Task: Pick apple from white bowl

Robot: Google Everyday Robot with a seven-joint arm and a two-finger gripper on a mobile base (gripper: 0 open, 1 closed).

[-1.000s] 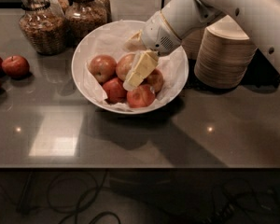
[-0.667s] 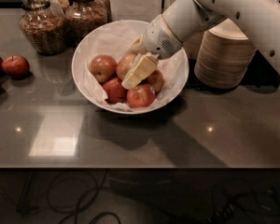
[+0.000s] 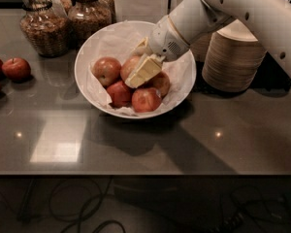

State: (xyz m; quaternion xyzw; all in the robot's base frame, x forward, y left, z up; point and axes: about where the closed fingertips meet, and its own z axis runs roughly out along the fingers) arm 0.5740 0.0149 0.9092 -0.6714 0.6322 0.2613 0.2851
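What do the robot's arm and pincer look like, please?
The arm is smooth white, built of rounded tubular segments with small dark dots along the upper link, a thin tan ring at the wrist and a perforated patch. The pincer, inside the white bowl, is pale cream-yellow and blocky. No cables show.

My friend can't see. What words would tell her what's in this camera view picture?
A white robot arm holds its gripper inside a white bowl of red and yellowish apples, over the middle of the pile. The bowl sits on a dark counter, with stacked beige bowls to its right, glass jars behind and loose red apples at the left.
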